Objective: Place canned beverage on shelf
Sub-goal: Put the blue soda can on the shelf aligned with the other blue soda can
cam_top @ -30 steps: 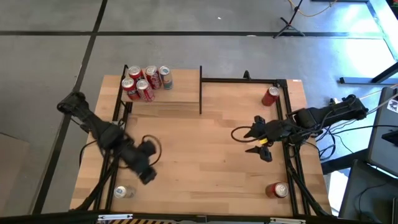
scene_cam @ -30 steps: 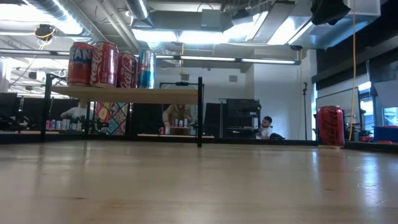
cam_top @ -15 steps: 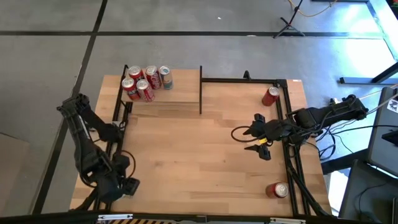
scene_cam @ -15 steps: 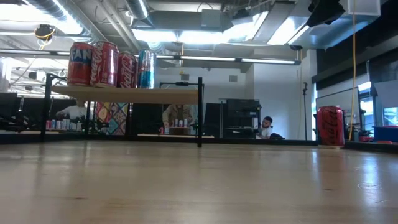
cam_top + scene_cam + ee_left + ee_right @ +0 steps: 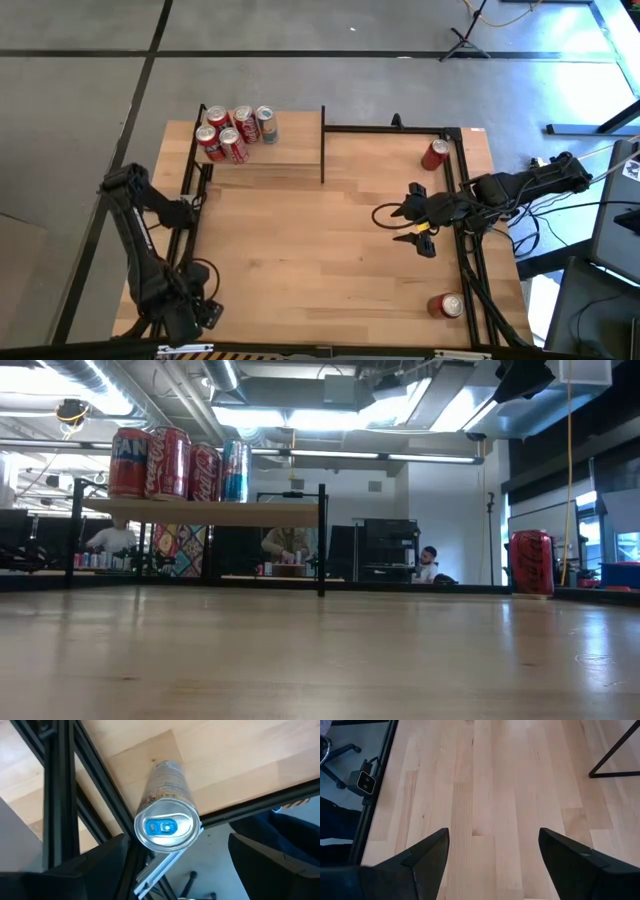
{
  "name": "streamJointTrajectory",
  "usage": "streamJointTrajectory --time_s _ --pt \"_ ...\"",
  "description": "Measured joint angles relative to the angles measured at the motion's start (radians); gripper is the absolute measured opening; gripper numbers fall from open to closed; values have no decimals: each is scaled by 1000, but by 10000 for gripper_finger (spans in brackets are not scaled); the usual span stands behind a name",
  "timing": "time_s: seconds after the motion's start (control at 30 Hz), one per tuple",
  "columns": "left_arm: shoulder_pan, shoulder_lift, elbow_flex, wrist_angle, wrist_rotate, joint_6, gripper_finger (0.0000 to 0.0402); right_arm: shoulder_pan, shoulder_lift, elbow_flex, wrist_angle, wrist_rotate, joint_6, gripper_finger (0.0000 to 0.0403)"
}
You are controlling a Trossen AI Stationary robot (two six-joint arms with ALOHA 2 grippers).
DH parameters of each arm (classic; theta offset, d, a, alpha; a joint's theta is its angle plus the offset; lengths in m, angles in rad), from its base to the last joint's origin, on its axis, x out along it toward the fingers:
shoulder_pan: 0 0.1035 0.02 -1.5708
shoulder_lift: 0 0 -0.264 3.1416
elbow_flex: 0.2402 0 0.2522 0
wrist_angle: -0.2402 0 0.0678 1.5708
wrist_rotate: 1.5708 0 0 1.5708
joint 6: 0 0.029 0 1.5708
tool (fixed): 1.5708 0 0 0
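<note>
A silver can (image 5: 165, 817) stands upright on its base at the table's near-left corner, its top with a blue tab facing up. My left gripper (image 5: 176, 839) hangs over it, pointing down, open, with one finger on either side of the can top and apart from it. In the high view my left gripper (image 5: 198, 313) hides the can. The shelf (image 5: 290, 145) stands at the far left with several cans (image 5: 232, 133) on its left part; it also shows in the low view (image 5: 260, 513). My right gripper (image 5: 400, 225) waits open above the table's right part, as the right wrist view (image 5: 493, 832) also shows.
A red can (image 5: 435, 153) stands at the far right, also in the low view (image 5: 531, 563). Another red can (image 5: 445, 305) stands near the near-right corner. Black frame bars (image 5: 60, 795) run close beside the silver can. The table's middle (image 5: 320, 250) is bare wood.
My left gripper has swung from the table's left-middle toward the near-left corner and now stands over the silver can, pointing down. My right arm has kept still.
</note>
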Motion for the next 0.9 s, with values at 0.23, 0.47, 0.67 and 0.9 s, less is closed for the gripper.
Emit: streamJointTrajectory --time_s 0.23,0.47,0.67,0.9 --pt "-29 19 -13 1 -7 -25 335 0 0 0 -1 0 0 294" --pt "-35 20 -80 94 -32 -27 335 0 0 0 -1 0 0 294" --pt "-41 20 -140 158 -27 -4 334 0 0 0 -7 0 0 294" --pt "-41 20 -162 166 -31 93 280 0 0 0 -6 0 0 294"
